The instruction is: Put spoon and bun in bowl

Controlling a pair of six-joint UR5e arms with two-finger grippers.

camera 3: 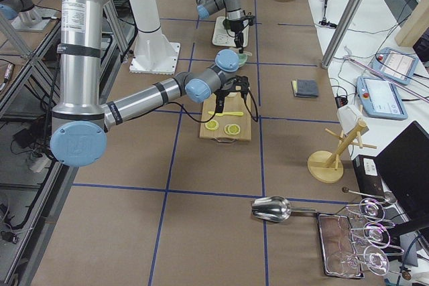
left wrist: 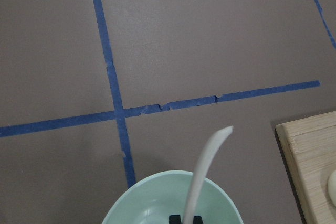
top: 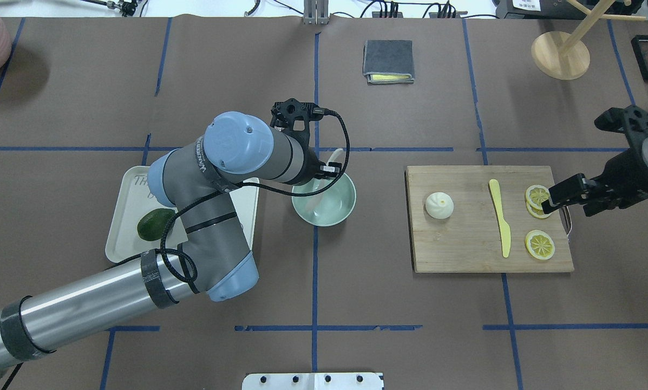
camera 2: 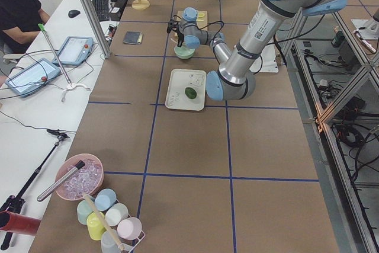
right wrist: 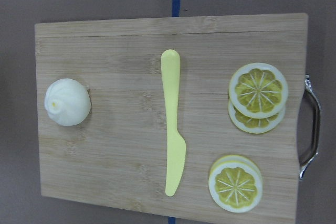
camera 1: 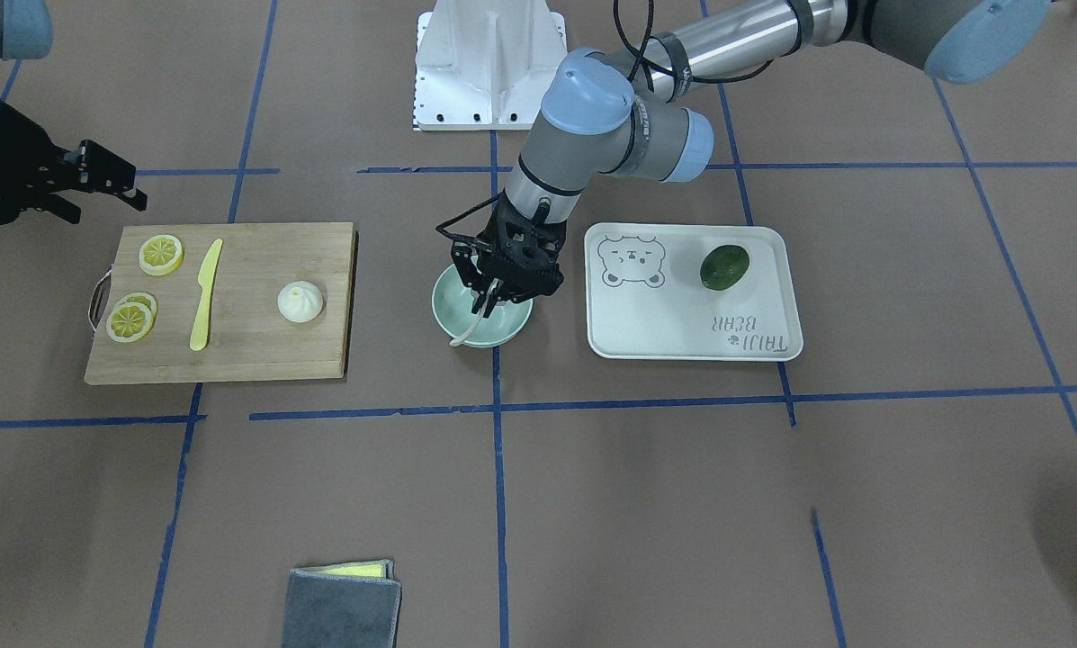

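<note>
Left gripper (camera 1: 487,297), at frame centre, pinches the spoon (camera 1: 468,331) inside the bowl (camera 1: 439,310); right gripper (camera 1: 108,205) hangs spread wide, upper left.

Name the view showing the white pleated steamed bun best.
Right wrist-mounted: the small round white-cream pleated bun sits close, unobstructed, on the wooden cutting board. Overhead and front-facing show it smaller; left wrist only an edge.

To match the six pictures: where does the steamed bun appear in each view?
Front-facing: steamed bun on the right part of the cutting board.
Overhead: bun at the board's left end.
Exterior left: too far away to make out.
Exterior right: cannot make it out.
Left wrist: only its edge, at the right border.
Right wrist: bun at left.
Shared landmark: the bamboo cutting board.
</note>
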